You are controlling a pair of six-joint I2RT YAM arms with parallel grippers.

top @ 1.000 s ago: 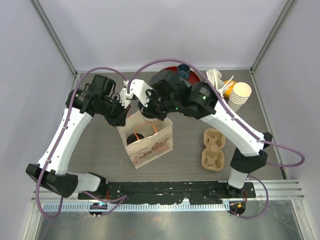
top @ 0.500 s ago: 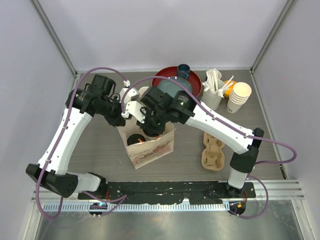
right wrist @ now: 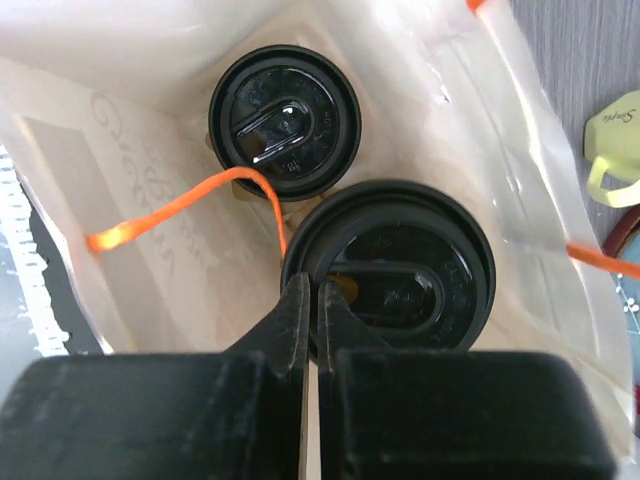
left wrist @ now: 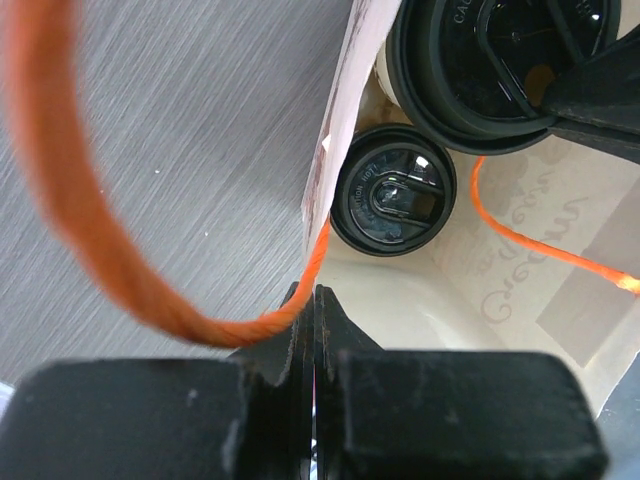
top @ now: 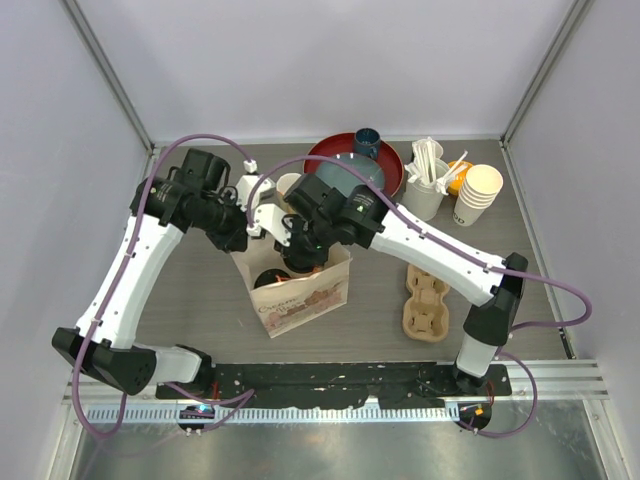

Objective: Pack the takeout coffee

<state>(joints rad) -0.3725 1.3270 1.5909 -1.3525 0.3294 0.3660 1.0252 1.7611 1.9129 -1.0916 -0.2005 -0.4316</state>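
Grey table [top: 375, 310], white walls [top: 320, 60]; paper bag [top: 300, 300]: left pincer [left wrist: 315, 295] clamps bag's edge, right pincer [right wrist: 312, 285] pinches lidded coffee cup [right wrist: 410, 265] inside.

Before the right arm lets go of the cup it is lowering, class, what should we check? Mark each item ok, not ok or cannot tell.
1. The first cup stands upright inside the bag: ok.
2. The second cup is within the bag's mouth, beside the first: ok.
3. The right gripper is shut on the second cup's lid rim: ok.
4. The left gripper is shut on the bag's edge, holding it open: ok.
5. The second cup rests on the bag's floor: cannot tell.
6. The handle string is clear of the cups: not ok, it runs in between them.
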